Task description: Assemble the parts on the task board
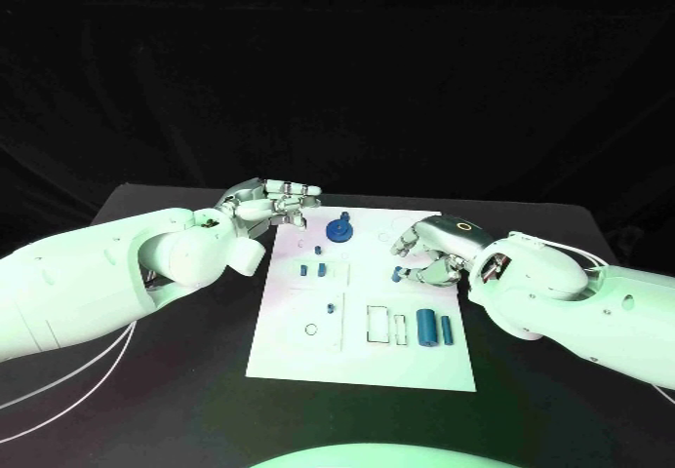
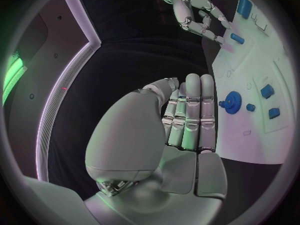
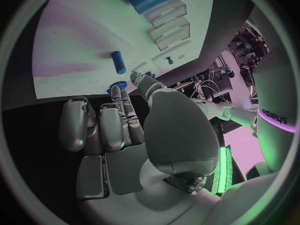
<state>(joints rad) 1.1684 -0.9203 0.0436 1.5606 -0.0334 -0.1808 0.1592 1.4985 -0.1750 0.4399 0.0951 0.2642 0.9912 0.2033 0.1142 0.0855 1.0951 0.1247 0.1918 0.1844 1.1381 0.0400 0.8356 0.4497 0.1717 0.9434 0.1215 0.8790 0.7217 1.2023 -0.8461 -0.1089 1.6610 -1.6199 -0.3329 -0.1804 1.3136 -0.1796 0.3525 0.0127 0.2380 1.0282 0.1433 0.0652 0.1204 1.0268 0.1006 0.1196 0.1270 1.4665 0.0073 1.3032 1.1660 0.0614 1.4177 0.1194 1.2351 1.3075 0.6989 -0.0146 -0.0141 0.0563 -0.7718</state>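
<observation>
Fingers of the left hand (image 1: 267,207) lie straight and together, holding nothing, beside the task board (image 1: 289,336), likely waiting. Right of it the blue gear (image 1: 339,230) stands seated. Farther right, the right hand (image 1: 429,249) hovers curled over small parts (image 1: 400,274); whether it pinches one, I cannot tell.

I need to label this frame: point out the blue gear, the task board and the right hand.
Blue gear (image 1: 339,231): head view, on its round top face.
Task board (image 1: 363,366): head view, on the bare white near end.
Right hand (image 1: 429,252): head view, on the silver back of the hand.
</observation>
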